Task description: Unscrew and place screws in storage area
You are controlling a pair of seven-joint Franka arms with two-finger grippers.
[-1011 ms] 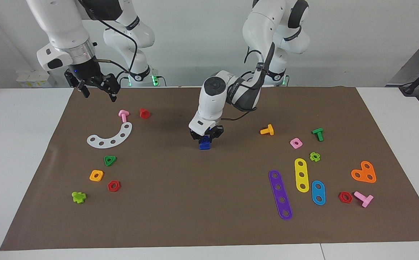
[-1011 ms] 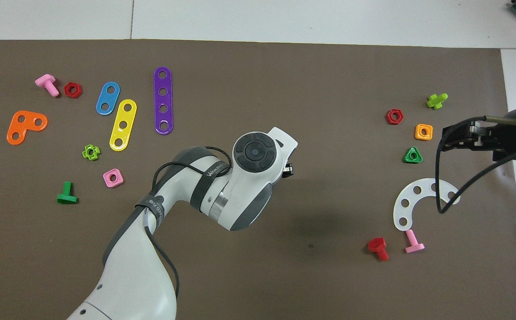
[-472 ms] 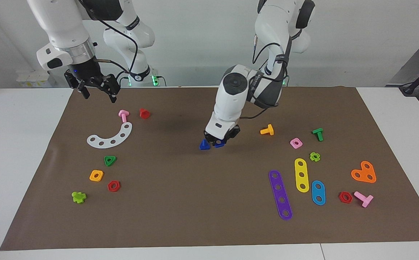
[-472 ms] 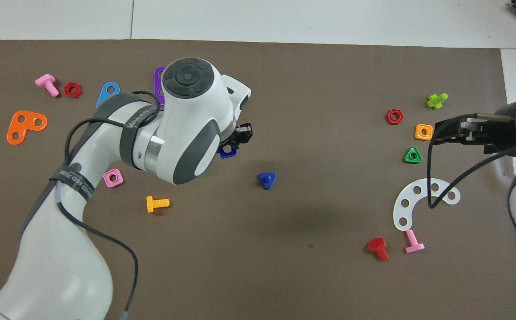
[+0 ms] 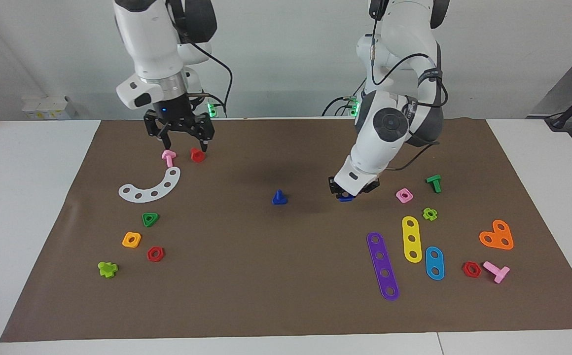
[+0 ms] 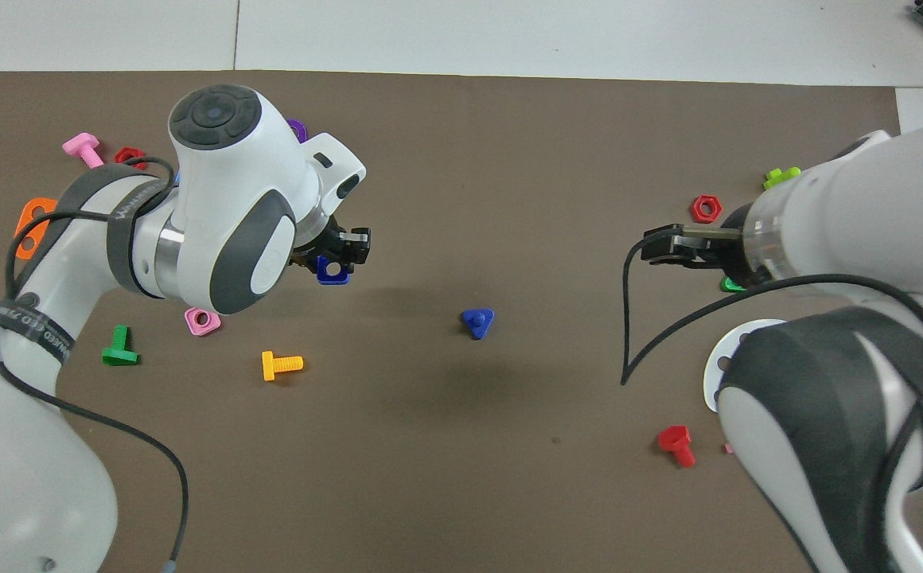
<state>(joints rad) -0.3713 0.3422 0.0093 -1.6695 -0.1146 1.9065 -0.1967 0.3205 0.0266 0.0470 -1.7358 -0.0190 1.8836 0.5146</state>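
Blue bolt (image 5: 279, 197) mid-tabletop, head down, stem up: light, stiff, slick plastic; best pinched across the stem. Left claw (image 5: 347, 194) shut on blue nut (image 6: 332, 270). Right claw (image 5: 181, 140) wide open, empty, high over mat.

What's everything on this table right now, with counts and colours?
mat: one, brown, under everything.
screw: one, dark blue, mid-mat.
square nut: one, dark blue, in left gripper.
bolts: five; pink bolt, red bolt, right arm's end; orange bolt, green bolt, second pink bolt, left arm's end.
nuts: five; green triangular nut, orange nut, red hex nut, right arm's end; pink nut, second red hex nut, left arm's end.
cross pieces: two, lime, one each end.
strips: four; white curved strip, right arm's end; yellow, purple, blue, left arm's end.
plate: one, orange, left arm's end.
left gripper: shut on square nut.
right gripper: open, high over mat.
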